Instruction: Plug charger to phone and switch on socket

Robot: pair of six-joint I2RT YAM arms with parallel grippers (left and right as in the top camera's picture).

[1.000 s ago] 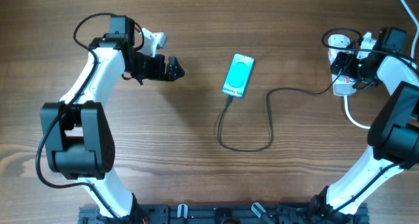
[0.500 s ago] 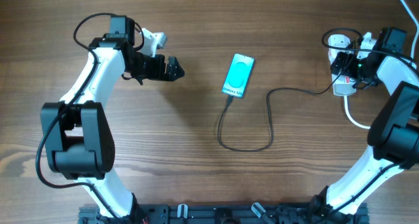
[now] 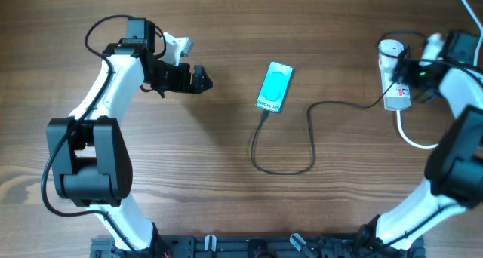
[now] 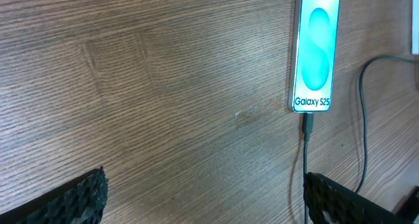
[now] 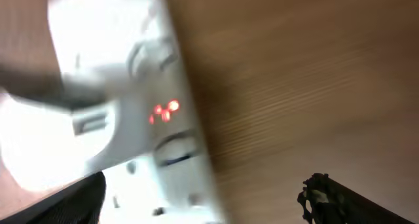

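Both claws are released: the left claw [image 3: 205, 80] left of the flat teal-screened phone [image 3: 275, 86] lying mid wooden worktop [image 3: 226, 198], the right claw [image 5: 203, 201] over the short white power strip [image 3: 395, 99]. The thin black charger cable [image 3: 311, 137] touches the phone's text end.

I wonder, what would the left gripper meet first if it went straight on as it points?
Probably bare table: the left gripper frames only wood, with the phone off to the side, though depth is unclear.
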